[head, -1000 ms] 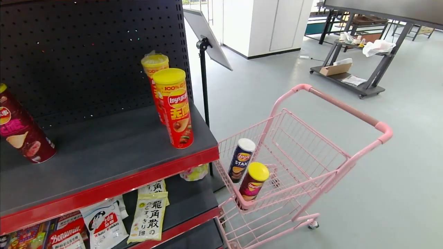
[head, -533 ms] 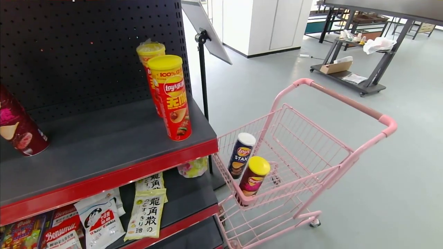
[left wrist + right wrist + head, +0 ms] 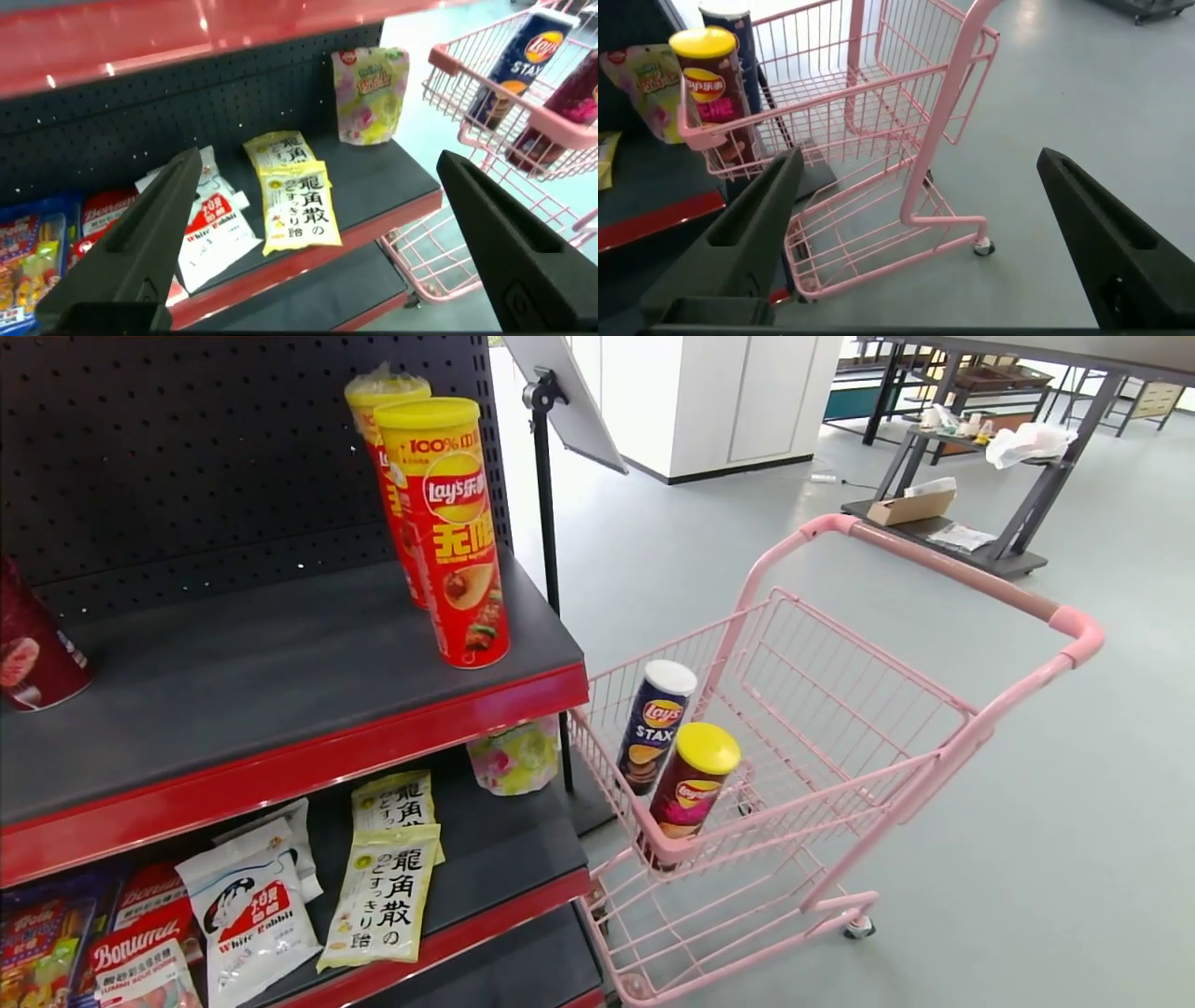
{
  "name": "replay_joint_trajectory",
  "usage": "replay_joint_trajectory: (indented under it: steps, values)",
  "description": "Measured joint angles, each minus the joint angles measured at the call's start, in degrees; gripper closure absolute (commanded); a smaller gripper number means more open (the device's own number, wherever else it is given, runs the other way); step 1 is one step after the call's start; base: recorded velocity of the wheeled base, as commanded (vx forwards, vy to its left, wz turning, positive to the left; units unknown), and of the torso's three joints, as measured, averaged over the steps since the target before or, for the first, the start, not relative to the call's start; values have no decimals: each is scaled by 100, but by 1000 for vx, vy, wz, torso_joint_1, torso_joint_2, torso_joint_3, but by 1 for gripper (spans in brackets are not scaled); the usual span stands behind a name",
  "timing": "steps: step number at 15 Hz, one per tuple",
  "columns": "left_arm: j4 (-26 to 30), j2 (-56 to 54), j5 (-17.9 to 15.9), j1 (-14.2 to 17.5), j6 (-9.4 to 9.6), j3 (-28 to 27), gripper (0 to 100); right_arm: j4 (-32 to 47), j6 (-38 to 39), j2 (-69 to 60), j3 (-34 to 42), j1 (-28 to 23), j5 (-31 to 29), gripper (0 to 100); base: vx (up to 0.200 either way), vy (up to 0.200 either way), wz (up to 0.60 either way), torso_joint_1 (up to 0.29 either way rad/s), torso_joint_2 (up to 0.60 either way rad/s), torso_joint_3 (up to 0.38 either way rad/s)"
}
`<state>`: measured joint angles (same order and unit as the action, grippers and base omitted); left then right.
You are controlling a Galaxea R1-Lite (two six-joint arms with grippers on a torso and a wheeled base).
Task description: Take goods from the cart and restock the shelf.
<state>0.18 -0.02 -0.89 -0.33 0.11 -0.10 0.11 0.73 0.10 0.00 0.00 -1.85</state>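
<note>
A pink cart (image 3: 934,761) stands to the right of the shelf (image 3: 308,709). A dark blue can with a white lid (image 3: 656,724) and a maroon can with a yellow lid (image 3: 694,786) stand in the cart's basket corner nearest the shelf. On the upper shelf board stand two red cans with yellow lids (image 3: 455,532), one behind the other. My left gripper (image 3: 320,163) is open, facing the lower shelf level. My right gripper (image 3: 922,159) is open, low beside the cart (image 3: 878,121), with the maroon can (image 3: 710,84) off to one side.
A maroon can (image 3: 28,649) stands at the upper board's left end. Snack bags (image 3: 383,887) lie on the lower level, and a green-pink pouch (image 3: 371,95) leans at its back. A sign stand (image 3: 551,523) rises between shelf and cart. Open grey floor lies right of the cart.
The whole head picture has shifted, so the camera has moved; shelf and cart look nearer and higher in the picture. The cans and bags keep their places.
</note>
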Motion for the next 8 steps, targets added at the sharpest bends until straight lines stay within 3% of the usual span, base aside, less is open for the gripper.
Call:
replay_joint_trajectory:
  steps: [5,8]
  values:
    - [0,0,0,0,7,0,0,0,-24,0,0,0,2,0,0,0,0,-149,501,352]
    - [-2,0,-1,0,11,0,0,5,-195,9,0,10,84,0,0,0,0,-36,141,102]
